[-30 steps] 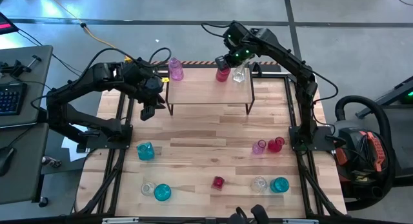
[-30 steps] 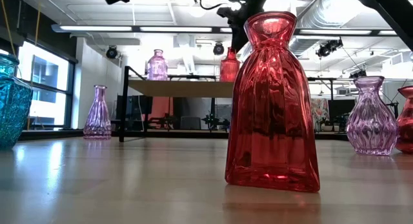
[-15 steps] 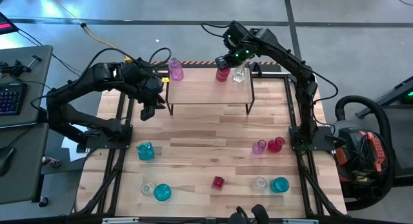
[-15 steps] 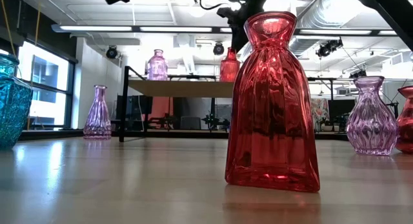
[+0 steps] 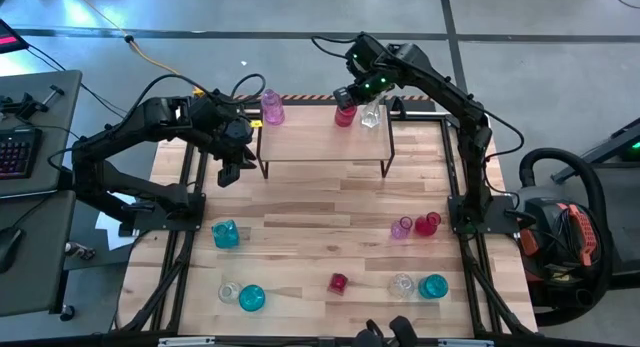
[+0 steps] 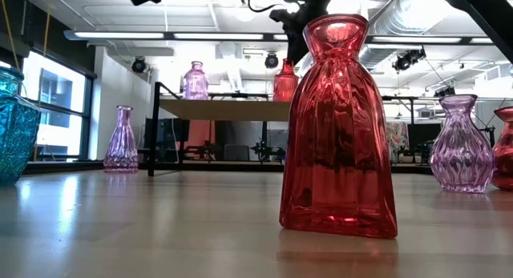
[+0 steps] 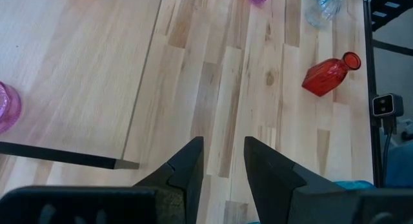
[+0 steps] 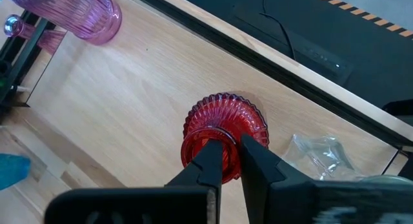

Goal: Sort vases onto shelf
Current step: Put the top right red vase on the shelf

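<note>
Nothing moved | right pincer grips red vase neck on shelf

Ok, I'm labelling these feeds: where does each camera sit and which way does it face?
High: overhead, straight down; both arms, shelf.
Low: tabletop level, facing the room; red vase close, arm parts above.
Left wrist: over bare table; left gripper.
Right wrist: over shelf; right gripper on ribbed red vase, also in high.
</note>
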Motion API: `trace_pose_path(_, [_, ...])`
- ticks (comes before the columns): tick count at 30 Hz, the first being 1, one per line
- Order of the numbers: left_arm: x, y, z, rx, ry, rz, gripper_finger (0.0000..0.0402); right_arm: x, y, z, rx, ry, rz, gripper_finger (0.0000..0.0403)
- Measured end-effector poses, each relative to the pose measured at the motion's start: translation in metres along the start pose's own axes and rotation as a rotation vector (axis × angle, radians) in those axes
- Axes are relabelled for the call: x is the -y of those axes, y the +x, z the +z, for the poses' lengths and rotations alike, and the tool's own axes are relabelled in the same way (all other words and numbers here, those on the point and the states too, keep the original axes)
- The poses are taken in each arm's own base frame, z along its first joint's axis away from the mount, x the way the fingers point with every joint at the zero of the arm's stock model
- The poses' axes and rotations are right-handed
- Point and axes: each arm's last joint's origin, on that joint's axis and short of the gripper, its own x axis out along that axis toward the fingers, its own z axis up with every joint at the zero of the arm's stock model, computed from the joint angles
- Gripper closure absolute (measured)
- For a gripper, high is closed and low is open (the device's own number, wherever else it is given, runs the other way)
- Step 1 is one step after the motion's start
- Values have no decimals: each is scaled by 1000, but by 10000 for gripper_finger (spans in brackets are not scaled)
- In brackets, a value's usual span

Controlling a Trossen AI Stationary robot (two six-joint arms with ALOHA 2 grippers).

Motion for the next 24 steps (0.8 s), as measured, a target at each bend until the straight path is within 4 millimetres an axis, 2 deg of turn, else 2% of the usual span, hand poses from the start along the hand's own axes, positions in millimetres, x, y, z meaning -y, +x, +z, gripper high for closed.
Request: trace_pose_path(24, [0,0,0,0,0,0,298,0,0,1,9,7,3,384])
